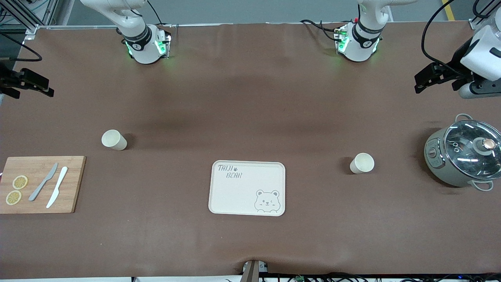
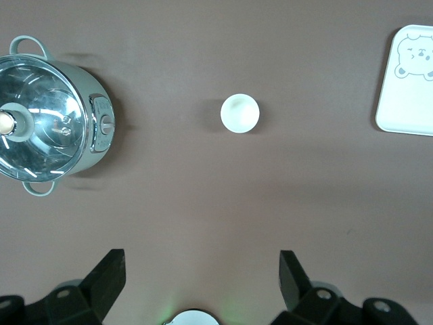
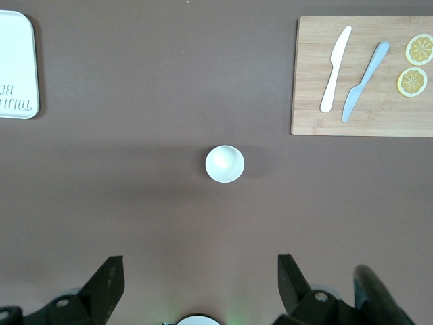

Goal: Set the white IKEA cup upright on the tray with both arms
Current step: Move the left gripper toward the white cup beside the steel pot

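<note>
Left wrist view: the left claw (image 2: 199,284) hangs wide and empty above a white cup (image 2: 240,113) on the brown counter (image 2: 203,203). The right claw (image 3: 196,288), equally wide, hangs over another cup (image 3: 224,164). The tray (image 1: 235,192) lies between the cups.

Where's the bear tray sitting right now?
In the front view the tray lies mid-table, nothing on it, nearer the camera than both white cups. The cutting board is toward the right arm's end, the pot toward the left arm's.
</note>
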Motion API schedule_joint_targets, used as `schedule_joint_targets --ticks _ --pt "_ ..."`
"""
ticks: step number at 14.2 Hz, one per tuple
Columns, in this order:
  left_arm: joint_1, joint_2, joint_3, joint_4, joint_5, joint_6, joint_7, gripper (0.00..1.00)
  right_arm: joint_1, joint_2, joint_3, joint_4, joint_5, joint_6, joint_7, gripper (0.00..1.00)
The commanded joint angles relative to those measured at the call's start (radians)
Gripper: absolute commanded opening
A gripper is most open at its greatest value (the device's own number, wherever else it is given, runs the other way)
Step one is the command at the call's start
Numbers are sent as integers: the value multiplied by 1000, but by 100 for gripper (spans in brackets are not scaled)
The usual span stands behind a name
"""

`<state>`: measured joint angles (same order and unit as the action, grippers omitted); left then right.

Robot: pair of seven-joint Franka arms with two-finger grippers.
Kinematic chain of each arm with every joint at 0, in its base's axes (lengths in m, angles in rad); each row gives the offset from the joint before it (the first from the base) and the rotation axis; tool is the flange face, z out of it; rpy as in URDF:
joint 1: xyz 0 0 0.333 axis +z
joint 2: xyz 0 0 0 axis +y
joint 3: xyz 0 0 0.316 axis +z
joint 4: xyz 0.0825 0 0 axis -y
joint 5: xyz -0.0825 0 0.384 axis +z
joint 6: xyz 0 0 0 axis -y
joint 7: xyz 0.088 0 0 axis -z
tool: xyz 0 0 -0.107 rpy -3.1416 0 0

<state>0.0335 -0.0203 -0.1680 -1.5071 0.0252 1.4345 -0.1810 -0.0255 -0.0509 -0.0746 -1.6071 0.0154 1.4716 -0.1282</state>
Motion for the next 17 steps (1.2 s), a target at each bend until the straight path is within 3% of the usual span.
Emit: schedule_joint_targets --ticks 1,13,17 --pt "13 -4 -4 -2 -11 4 17 100 -17 5 12 12 9 -2 9 100" --pt "22 49 4 -19 -7 26 -18 100 -17 5 12 12 8 0 9 100" --pt "48 115 1 -47 -7 104 -23 100 -17 43 13 53 5 29 -4 100"
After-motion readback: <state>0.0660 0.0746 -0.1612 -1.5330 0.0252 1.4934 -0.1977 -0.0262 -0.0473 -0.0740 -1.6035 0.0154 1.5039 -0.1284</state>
